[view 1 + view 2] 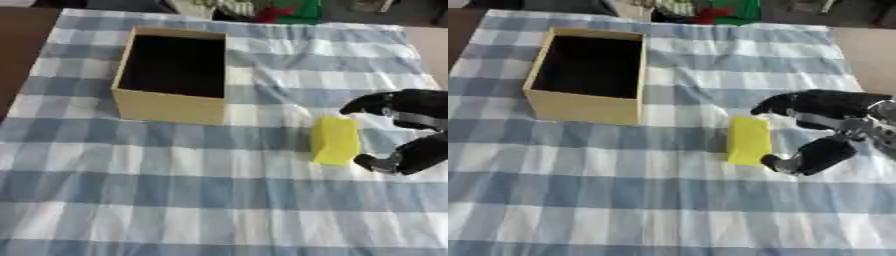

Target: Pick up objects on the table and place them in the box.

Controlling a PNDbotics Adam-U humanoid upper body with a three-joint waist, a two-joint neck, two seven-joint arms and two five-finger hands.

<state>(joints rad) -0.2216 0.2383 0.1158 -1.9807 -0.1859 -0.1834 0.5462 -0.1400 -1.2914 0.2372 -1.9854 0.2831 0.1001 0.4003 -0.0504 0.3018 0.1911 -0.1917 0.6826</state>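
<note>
A blue-and-white checked cloth (219, 200) is seen spread over the table, filling most of both views. In the upper left of the frame an open, tan cardboard box (166, 107) with a dark interior is set on the cloth; nothing can be made out inside it, though the inside is in deep shadow, so its floor cannot be judged with certainty.

Right of centre, a yellow rectangular block, probably a sponge (335, 141), is lying flat on the cloth, well apart from the box and lower in the frame. No other loose object is seen on the cloth.

The robot's black right hand (833, 125) is brought in from the right edge, just beside the block's right side. Its fingers are arched over the block's upper right corner and the thumb (802, 159) is curved in near the lower right corner, so the hand is spread in a wide C that has not been closed on anything. Whether any fingertip is already touching the block cannot be told. The left hand is shown in neither view.

The task is judged to be at its start: nothing appears to have been boxed, and the block has yet to be grasped, lifted, carried up and to the left, and released into the box.
</note>
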